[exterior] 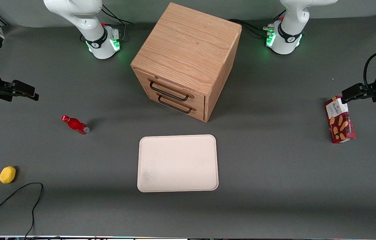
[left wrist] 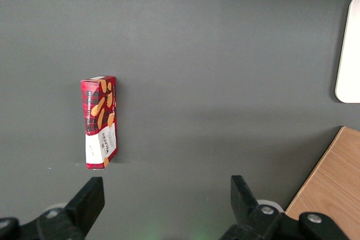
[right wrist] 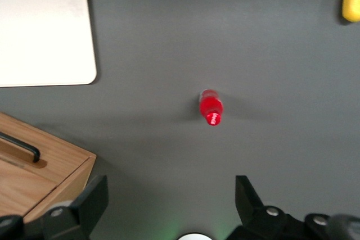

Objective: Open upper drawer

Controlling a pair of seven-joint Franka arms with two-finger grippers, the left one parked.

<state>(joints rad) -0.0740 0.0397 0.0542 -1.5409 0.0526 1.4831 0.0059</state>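
**Reaching for the upper drawer's handle: approach not yet begun**

Hanging high over the table toward the working arm's end, the right gripper [right wrist: 169, 200] is well apart from the cabinet and holds nothing; its wrist view shows the two black fingers [right wrist: 90, 198] spread wide with bare grey mat between them. The oak cube cabinet [exterior: 188, 50] stands mid-table, turned at an angle, with both drawer fronts flush. The upper drawer [exterior: 169, 87] sits just under the cabinet top, and its black wire handle [exterior: 169, 92] runs along the front, close above the matching handle of the lower drawer [exterior: 174, 105].

To do this step well, I judge the gripper should come down in front of the drawer face and turn so its fingers straddle the upper bar from above and below, near the bar's middle. The two handles are nearly touching in height, so a low approach risks catching the lower one. The pull should follow the cabinet's skewed front, straight out from the face, or the shallow box may bind.

A red bottle [exterior: 75, 124] stands on the mat between gripper and cabinet, low enough to pass over. A cream tray [exterior: 177, 163] rests in front of the drawers, nearer the front camera, and a yellow lemon-like fruit [exterior: 7, 174] is well clear.
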